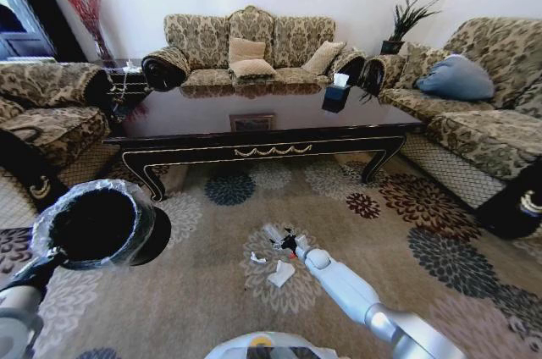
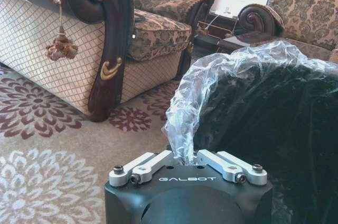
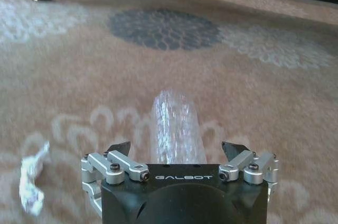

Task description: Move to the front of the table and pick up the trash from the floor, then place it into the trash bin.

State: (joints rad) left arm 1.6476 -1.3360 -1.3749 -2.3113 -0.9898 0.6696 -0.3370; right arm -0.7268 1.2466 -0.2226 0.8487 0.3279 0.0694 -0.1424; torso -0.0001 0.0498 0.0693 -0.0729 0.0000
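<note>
Jaws of the right gripper (image 3: 179, 152) spread around the blurred bottle (image 3: 177, 129); left gripper (image 2: 188, 161) pinches the bin's liner (image 2: 211, 86).

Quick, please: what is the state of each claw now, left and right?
Left claw: closed on the trash bin, pinching its rim and liner.
Right claw: open, low over the clear bottle on the floor.

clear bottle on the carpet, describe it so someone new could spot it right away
Start at the dark coffee table and look to the carpet in front of it. On the cream medallion the right gripper hovers with fingers open, astride the clear plastic bottle. The scraps beside it, like the crumpled paper, are white and flat.
</note>
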